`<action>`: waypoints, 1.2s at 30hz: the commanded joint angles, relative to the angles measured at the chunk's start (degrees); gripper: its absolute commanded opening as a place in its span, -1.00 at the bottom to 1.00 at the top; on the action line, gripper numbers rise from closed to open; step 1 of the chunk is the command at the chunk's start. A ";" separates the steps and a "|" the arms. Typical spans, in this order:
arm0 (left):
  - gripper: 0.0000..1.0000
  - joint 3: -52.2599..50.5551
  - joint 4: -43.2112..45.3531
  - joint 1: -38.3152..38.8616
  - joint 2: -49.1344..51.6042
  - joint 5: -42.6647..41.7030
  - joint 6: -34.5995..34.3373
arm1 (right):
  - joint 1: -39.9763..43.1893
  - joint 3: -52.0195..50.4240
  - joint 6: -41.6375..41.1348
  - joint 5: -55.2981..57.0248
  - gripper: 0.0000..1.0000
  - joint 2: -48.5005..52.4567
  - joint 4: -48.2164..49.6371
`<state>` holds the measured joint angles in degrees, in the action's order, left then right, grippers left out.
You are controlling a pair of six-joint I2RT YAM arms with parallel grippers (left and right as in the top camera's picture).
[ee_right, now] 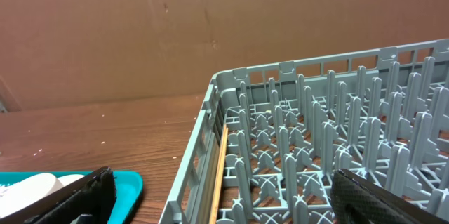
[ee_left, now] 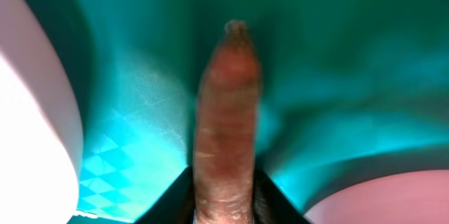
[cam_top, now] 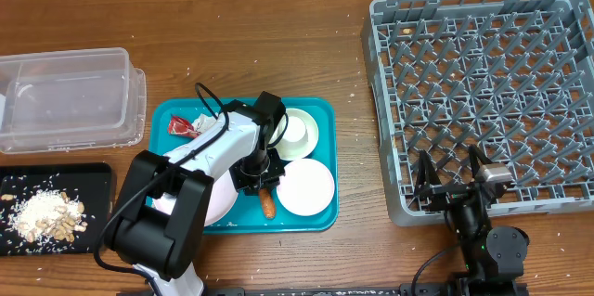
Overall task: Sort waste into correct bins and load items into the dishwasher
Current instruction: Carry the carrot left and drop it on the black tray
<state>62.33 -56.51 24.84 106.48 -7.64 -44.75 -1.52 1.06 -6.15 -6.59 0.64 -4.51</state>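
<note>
On the teal tray (cam_top: 325, 223) lies a small orange carrot (cam_top: 268, 203), and my left gripper (cam_top: 263, 187) is shut on it. In the left wrist view the carrot (ee_left: 226, 112) runs up between my black fingers (ee_left: 175, 204) over the teal tray (ee_left: 337, 62). The pink plate (cam_top: 218, 201) is partly hidden under the left arm. A white plate (cam_top: 305, 187), a small white cup (cam_top: 297, 129) and the red foil wrapper (cam_top: 183, 126) share the tray. My right gripper (cam_top: 452, 180) stands open at the near left corner of the grey dishwasher rack (cam_top: 483, 83).
A clear tub (cam_top: 70, 96) stands at the far left, with a black tray (cam_top: 93, 180) holding pale crumbs (cam_top: 42, 212) in front of it. In the right wrist view the right gripper (ee_right: 224, 206) is open above the rack, and a thin wooden stick (ee_right: 219, 168) lies inside along its wall.
</note>
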 commanded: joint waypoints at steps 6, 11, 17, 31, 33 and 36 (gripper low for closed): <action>-0.91 4.22 -8.22 -0.13 0.55 3.52 -0.46 | 0.20 -0.59 0.22 0.52 1.00 -0.48 0.28; -0.85 15.13 -19.69 -5.16 -3.98 10.60 0.17 | 0.20 -0.59 0.22 0.52 1.00 -0.48 0.28; -0.82 22.36 -23.65 -23.91 -12.76 18.71 2.58 | 0.20 -0.59 0.22 0.52 1.00 -0.48 0.31; -0.72 21.84 -12.13 -69.88 -11.82 18.34 4.92 | 0.20 -0.59 0.22 0.52 1.00 -0.48 0.28; -0.72 20.85 -11.28 -73.07 -9.84 18.56 4.94 | 0.20 -0.59 0.22 0.52 1.00 -0.48 0.28; -0.74 18.23 -8.98 -74.97 -6.73 18.56 5.11 | 0.20 -0.59 0.22 0.52 1.00 -0.48 0.31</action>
<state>83.37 -66.96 -48.82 96.40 10.24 -40.29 -1.52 1.06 -6.13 -6.57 0.64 -4.51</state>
